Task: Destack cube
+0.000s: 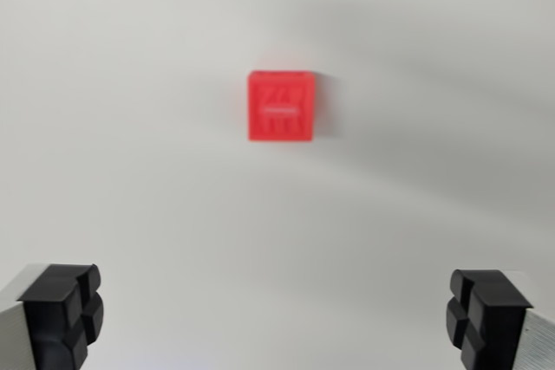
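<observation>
Plain white table [130,127]; red cube [282,107] resting on it.

- cube [282,107]: bright red, with a faint paler raised pattern on its top face, too blurred to read
- worktop [130,127]: plain white-grey
- fingers [62,314]: black pads on silver-grey bodies

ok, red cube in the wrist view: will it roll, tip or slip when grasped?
The red cube has flat faces and square edges, so it probably won't roll. It looks rigid, likely moulded plastic, so it should hold shape. Its raised top pattern hints at some texture, but blur hides the side finish. The gripper is wide open, well clear of it.
</observation>
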Tool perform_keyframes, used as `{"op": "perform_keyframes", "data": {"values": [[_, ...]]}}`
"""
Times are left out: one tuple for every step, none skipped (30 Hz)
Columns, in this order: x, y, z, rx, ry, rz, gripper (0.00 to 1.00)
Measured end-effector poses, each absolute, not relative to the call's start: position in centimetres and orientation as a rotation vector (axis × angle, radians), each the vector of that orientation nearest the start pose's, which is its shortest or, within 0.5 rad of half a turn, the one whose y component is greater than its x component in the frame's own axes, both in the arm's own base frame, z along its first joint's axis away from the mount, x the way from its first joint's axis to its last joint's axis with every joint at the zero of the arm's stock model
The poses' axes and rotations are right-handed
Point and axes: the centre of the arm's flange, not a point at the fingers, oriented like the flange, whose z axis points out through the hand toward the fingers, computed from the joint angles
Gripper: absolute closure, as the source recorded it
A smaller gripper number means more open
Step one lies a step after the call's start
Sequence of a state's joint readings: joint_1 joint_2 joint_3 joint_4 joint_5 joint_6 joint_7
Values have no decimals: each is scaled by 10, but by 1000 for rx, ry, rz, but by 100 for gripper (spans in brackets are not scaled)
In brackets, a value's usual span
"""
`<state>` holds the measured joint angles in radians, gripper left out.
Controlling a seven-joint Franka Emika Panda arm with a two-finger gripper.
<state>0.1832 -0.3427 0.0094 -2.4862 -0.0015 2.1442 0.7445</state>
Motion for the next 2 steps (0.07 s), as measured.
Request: {"op": "perform_keyframes", "data": {"values": [[419,82,413,-3026,857,-4,0],[419,82,413,-3026,857,-4,0]]}}
